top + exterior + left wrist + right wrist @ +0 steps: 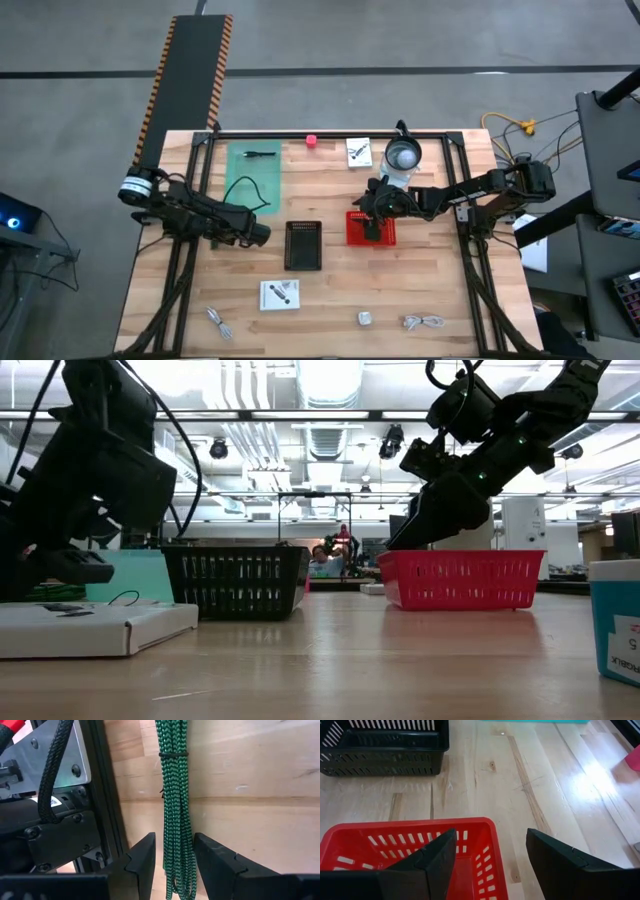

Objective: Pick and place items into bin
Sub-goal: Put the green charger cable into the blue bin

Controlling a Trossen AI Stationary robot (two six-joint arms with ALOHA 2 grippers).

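Pale wooden plank table [330, 300] with black frame rails carries everything; on it a flat teal-green mat [254, 175], then a black slotted plastic basket [303, 245] mid-table and a red slotted plastic basket [385, 233] just beside it on the right. Right gripper [491, 860] hangs over the red basket's rim, fingers spread wide, nothing between them. Left gripper [173, 862] sits low by the left frame rail near the mat, fingers spread either side of a green braided cable bundle [176, 805], straddling it but not visibly pinching. Loose items are well apart: white printed card [279, 294] near front, second white card [359, 151] at back by the clear round jug [403, 156], silvery cable bundle front left, silvery cable bundle [424, 321] front right, tiny silver cube [365, 318] between them, pink blob [311, 141] at back edge, black pen [258, 154] on the mat. Risks: the cable is long and limp, so a grab at one spot could let loops trail and snag the rail or hang outside a basket; the fingers are close to the rail and could clip it. Only the left wrist view shows the cable between the fingers; the high view hides it under the arm. Only the low view shows basket wall height; the right wrist view alone confirms empty fingers.
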